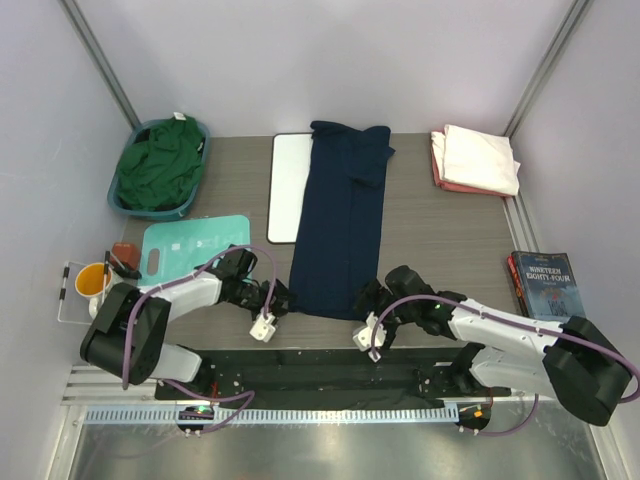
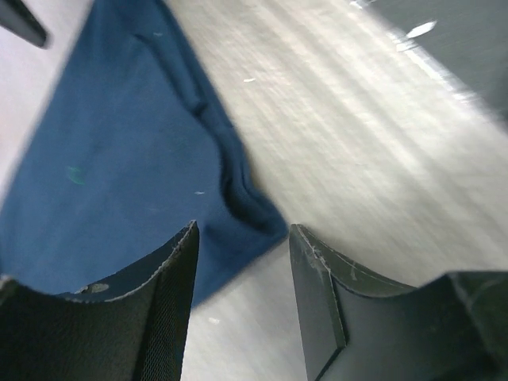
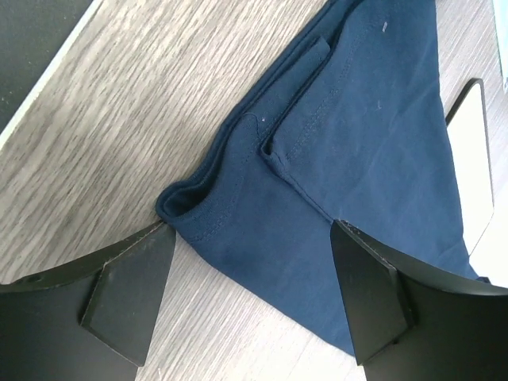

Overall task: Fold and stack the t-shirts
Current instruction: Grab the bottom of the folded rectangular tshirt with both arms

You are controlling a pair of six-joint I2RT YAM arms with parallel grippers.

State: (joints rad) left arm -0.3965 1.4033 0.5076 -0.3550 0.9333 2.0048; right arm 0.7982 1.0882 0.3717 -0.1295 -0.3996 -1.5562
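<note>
The navy t-shirt (image 1: 338, 215) lies folded into a long strip down the table's middle, partly over the white board (image 1: 288, 185). My left gripper (image 1: 281, 298) is open at its near left corner, which shows in the left wrist view (image 2: 119, 159). My right gripper (image 1: 366, 300) is open at its near right corner (image 3: 317, 182), the hem lying between the jaws. The green t-shirt (image 1: 160, 165) is crumpled in a basket (image 1: 122, 205). The cream-white t-shirt (image 1: 482, 158) lies folded on the salmon-pink t-shirt (image 1: 438, 160) at the back right.
A teal mat (image 1: 193, 246) lies at the left. An orange cup (image 1: 92, 279) stands in a clear tray at the left edge. Books (image 1: 545, 284) lie at the right edge.
</note>
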